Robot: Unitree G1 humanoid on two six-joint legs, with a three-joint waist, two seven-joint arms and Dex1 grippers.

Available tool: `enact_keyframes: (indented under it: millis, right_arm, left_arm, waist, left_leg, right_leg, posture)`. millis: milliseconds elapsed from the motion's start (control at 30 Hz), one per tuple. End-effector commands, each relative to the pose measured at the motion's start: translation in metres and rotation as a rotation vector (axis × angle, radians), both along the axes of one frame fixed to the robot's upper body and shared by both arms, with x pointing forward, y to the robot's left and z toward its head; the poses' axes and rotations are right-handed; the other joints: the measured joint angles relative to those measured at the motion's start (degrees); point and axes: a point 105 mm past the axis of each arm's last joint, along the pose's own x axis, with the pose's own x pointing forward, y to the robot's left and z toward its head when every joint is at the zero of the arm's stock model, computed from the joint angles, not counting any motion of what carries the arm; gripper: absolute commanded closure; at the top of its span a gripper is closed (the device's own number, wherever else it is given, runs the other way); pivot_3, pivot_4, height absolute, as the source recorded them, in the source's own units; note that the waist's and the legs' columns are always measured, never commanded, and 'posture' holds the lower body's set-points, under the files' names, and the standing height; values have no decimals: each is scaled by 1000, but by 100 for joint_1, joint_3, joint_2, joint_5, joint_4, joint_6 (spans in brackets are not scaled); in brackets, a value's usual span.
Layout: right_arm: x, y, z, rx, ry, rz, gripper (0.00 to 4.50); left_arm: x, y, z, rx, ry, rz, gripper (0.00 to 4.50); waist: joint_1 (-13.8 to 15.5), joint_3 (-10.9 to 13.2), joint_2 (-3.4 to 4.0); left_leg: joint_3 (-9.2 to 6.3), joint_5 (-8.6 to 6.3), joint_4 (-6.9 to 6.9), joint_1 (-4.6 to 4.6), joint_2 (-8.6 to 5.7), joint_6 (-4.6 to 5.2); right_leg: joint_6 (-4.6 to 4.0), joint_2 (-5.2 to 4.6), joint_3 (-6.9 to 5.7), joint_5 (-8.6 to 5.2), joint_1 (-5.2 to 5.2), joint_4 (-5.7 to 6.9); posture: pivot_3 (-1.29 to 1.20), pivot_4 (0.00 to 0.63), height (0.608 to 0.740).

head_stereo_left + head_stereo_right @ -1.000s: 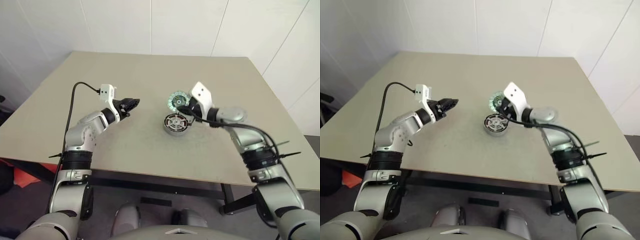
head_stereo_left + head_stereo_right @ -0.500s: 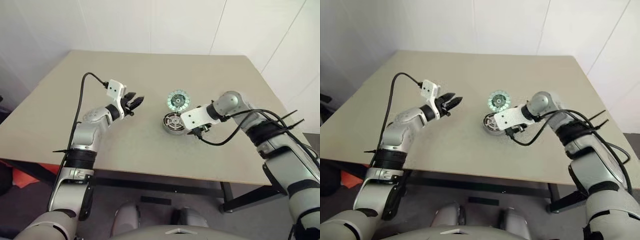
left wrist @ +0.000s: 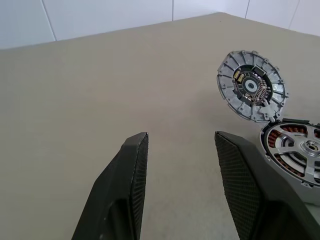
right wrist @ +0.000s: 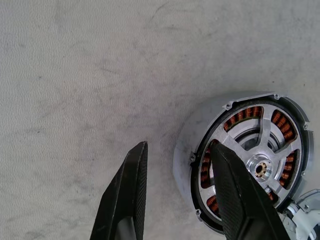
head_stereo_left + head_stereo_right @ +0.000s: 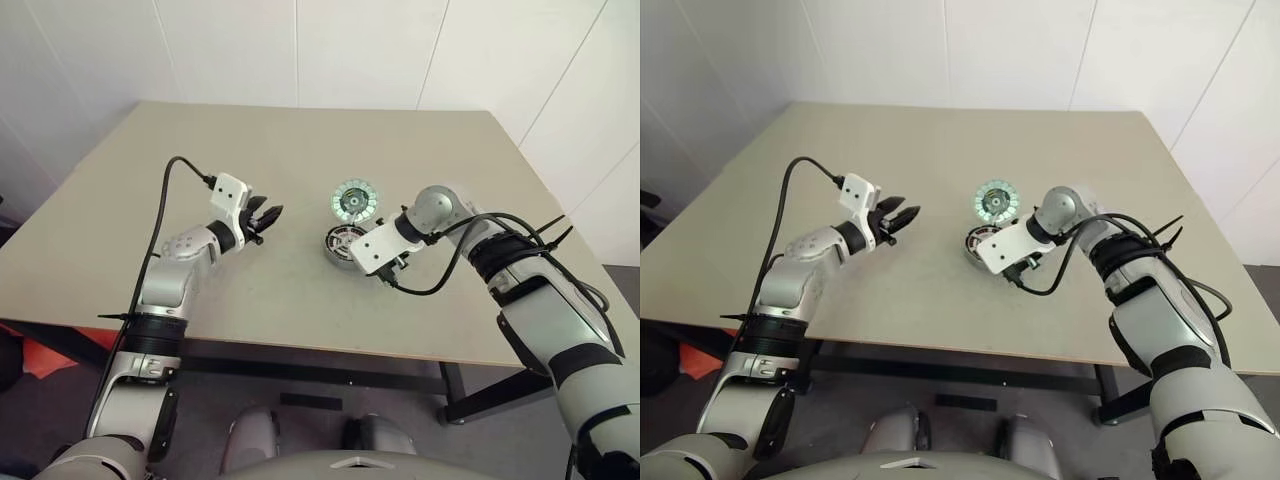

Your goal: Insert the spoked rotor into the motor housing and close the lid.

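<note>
— The right gripper (image 4: 175,192) has swung down from beside the lid (image 5: 356,199) to the motor housing's (image 5: 343,244) near edge, fingers apart, gripping nothing.

— And the spoked rotor (image 4: 262,150)?

— Seated inside, over the copper windings, in the wrist view. The lid leans, I think, against the housing's far rim. The left gripper (image 5: 266,216) hovers parted; the table (image 5: 300,140) lies bare around.
</note>
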Motion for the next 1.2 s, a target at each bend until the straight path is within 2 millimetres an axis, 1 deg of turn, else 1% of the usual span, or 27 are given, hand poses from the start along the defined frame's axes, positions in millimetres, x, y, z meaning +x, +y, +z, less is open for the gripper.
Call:
enact_keyframes:
  millis: [33, 167, 200, 300, 367, 433, 533, 733, 833, 900, 967, 1033, 1067, 1133, 1200]
  right_arm:
    - [1, 2, 1, -9, -2, 6, 2297]
    - [2, 4, 0, -11, 7, -3, 2297]
    - [3, 3, 0, -14, 11, -10, 2471]
    - [2, -3, -2, -47, 28, -11, 3221]
    - [3, -2, -1, -34, 17, -16, 3876]
    - [5, -1, 2, -23, -2, -19, 4394]
    - [8, 1, 5, -11, -30, -14, 4491]
    - [6, 1, 7, 0, -20, -1, 4491]
    - [8, 6, 11, 64, -28, -28, 4491]
    - [5, 9, 15, 112, 27, -64, 4491]
    - [0, 18, 23, 221, 156, -159, 4491]
    - [-4, 29, 36, 361, 344, -302, 4491]
    - [-5, 32, 40, 403, 405, -359, 4491]
    - [3, 38, 50, 494, 493, -541, 4491]
    - [11, 39, 58, 549, 539, -691, 4491]
  left_arm:
    - [2, 4, 18, 2, -68, 14, 2264]
    - [3, 3, 17, 4, -69, 15, 2264]
    - [4, 2, 17, 6, -70, 16, 2264]
    - [5, 2, 17, 10, -73, 18, 2264]
    - [5, 2, 16, 12, -74, 19, 2264]
    - [5, 2, 16, 15, -76, 20, 2264]
    - [5, 2, 16, 17, -79, 20, 2264]
    - [5, 2, 13, 24, -78, 24, 2264]
    - [4, 1, 10, 27, -75, 29, 2264]
    - [4, 2, 8, 26, -71, 38, 2264]
    - [3, 3, 5, 23, -65, 47, 2264]
    - [2, 3, 2, 17, -60, 55, 2264]
    - [2, 3, 1, 16, -58, 58, 2264]
    - [0, 4, -3, 14, -51, 67, 2264]
    - [-2, 4, -5, 13, -48, 71, 2264]
  waist:
    - [-2, 0, 0]
    - [-3, 0, 0]
    - [-5, 0, 0]
    - [-5, 0, 0]
    - [16, 0, 0]
    - [7, -1, -2]
    - [-10, -1, -3]
    - [-6, -1, -2]
    - [-5, -1, -2]
    - [-7, -1, -2]
    - [-5, -1, -2]
    - [-12, -1, -1]
    - [-14, 0, -1]
    - [-12, 0, 0]
    - [14, 0, 0]
  left_leg:
    - [0, 0, 0, 4, 1, -1]
    - [0, -7, 0, 26, 3, -16]
    - [0, -7, 0, 26, 3, -17]
    - [0, -5, 0, 25, 3, -13]
    - [0, -5, 0, 23, 2, -11]
    - [0, -5, 0, 21, 1, -2]
    - [1, -6, 3, 22, 0, -4]
    - [0, -3, 3, 27, 6, -21]
    - [0, -3, 3, 24, 4, -16]
    - [0, 0, 3, 22, 5, -11]
    - [0, 2, 2, 19, 5, -7]
    - [0, 4, 1, 12, 7, -3]
    - [0, 4, 1, 10, 8, -2]
    - [-1, 5, 1, -8, 10, -1]
    - [-2, 7, 1, -16, 11, -4]
  right_leg:
    - [-1, 0, 0, 1, 4, 0]
    - [-3, 2, 0, 2, 24, 0]
    - [-3, 2, 0, 2, 25, 0]
    - [-4, 1, 1, 2, 24, 0]
    - [-4, 1, 0, 2, 23, -1]
    - [-4, 1, 0, 2, 27, -5]
    - [-4, -1, 1, 2, 25, -2]
    - [-8, 4, 1, 5, 24, 4]
    - [-8, 3, 1, 5, 23, 1]
    - [-9, 3, 1, 5, 21, 1]
    - [-9, 4, 1, 5, 18, 1]
    - [-9, 5, 1, 5, 10, 1]
    - [-9, 6, 1, 5, 6, 2]
    - [-11, 8, 1, 6, -14, 5]
    - [-12, 8, -1, 7, -23, 6]
  posture:
    - [0, 0, 740]
    - [0, 0, 740]
    - [0, 0, 740]
    - [0, 0, 740]
    - [0, 0, 740]
    - [0, 0, 740]
    - [0, 0, 740]
    - [0, 0, 740]
    - [0, 0, 740]
    - [0, 0, 740]
    - [0, 0, 740]
    - [0, 0, 740]
    - [0, 0, 740]
    - [0, 0, 740]
    - [0, 0, 740]
